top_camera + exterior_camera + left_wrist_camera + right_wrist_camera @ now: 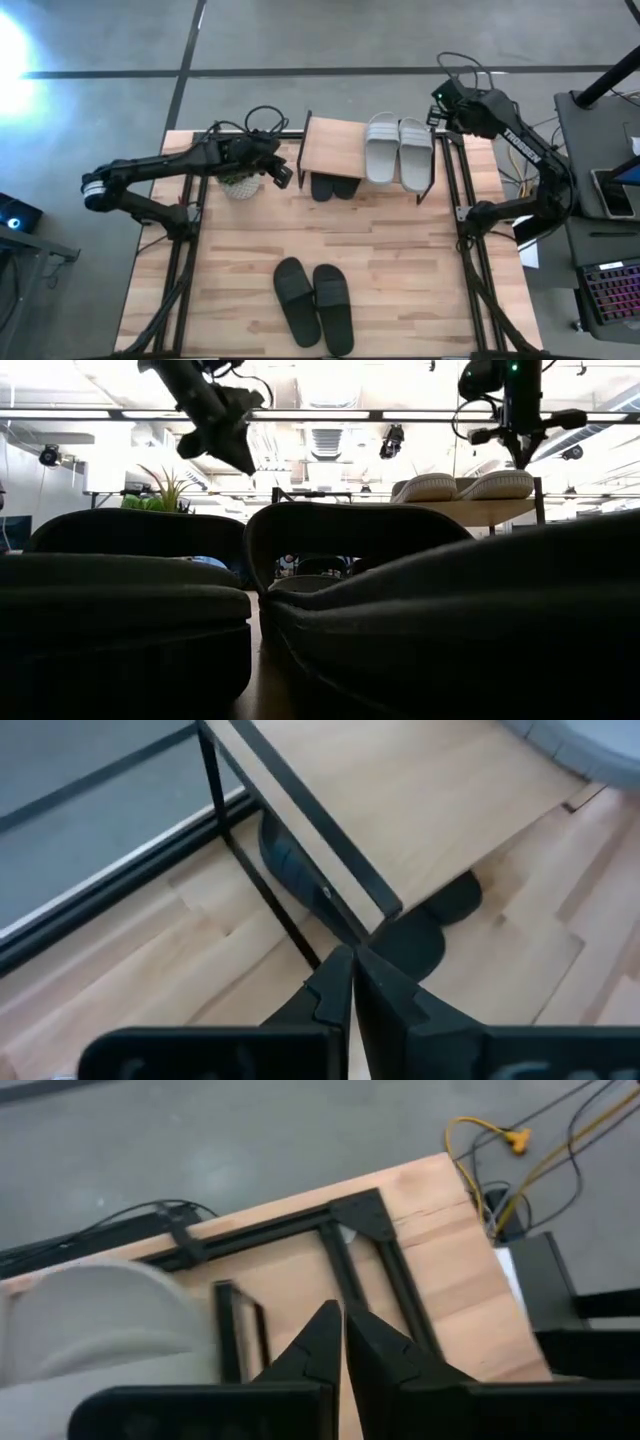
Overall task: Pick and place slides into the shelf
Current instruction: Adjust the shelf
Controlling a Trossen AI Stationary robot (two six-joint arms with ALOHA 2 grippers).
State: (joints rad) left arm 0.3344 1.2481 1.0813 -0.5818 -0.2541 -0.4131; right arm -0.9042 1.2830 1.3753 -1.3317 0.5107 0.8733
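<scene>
The shelf [340,148] stands at the table's far middle, with two light grey slides [399,150] lying side by side on the right part of its plank top. Two black slides [333,187] lie under it, their ends poking out toward the near side. Another black pair [314,305] lies flat near the table's front edge and fills the low view's foreground [330,620]. My left gripper [283,175] hangs shut just left of the shelf's near left corner [352,955]. My right gripper [437,118] hangs shut above the table's far right, beside the shelf's right end [338,1315].
A small potted plant [240,185] in a white pot stands under my left arm, left of the shelf. Black metal frame rails [470,250] run along the table's left and right sides. Cables [520,1150] and a side desk with a keyboard [610,290] lie beyond the right edge.
</scene>
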